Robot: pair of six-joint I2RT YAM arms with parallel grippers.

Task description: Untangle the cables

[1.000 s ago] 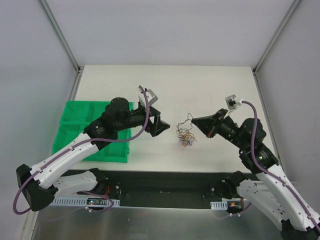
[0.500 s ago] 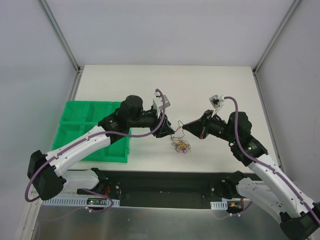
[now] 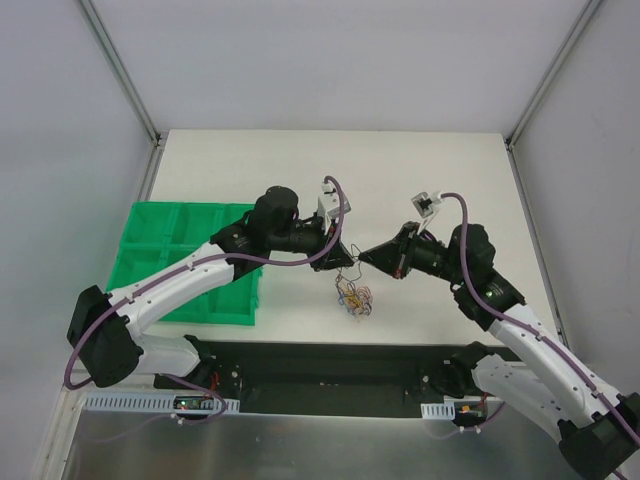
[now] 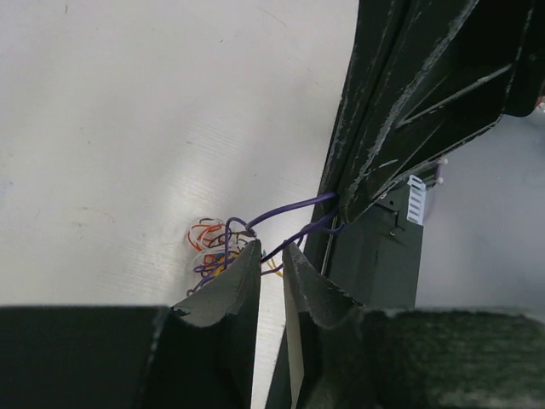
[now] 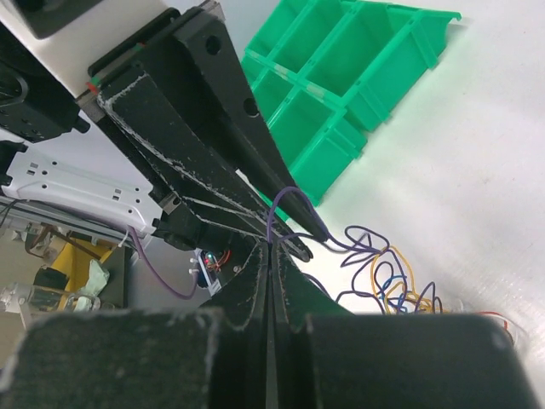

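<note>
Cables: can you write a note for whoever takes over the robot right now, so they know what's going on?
Right gripper: shut on a purple wire that runs out of the cables.
Left gripper: open by a thin gap, tips at that same wire, close to the right gripper's.
Cables: one multicoloured wad near the table's front edge, just below both tips.
Done: one strand caught; none free of the wad.
Left to do: probably pinch the strand with the left gripper, draw it out, then the others.

No legible text, seemingly.
</note>
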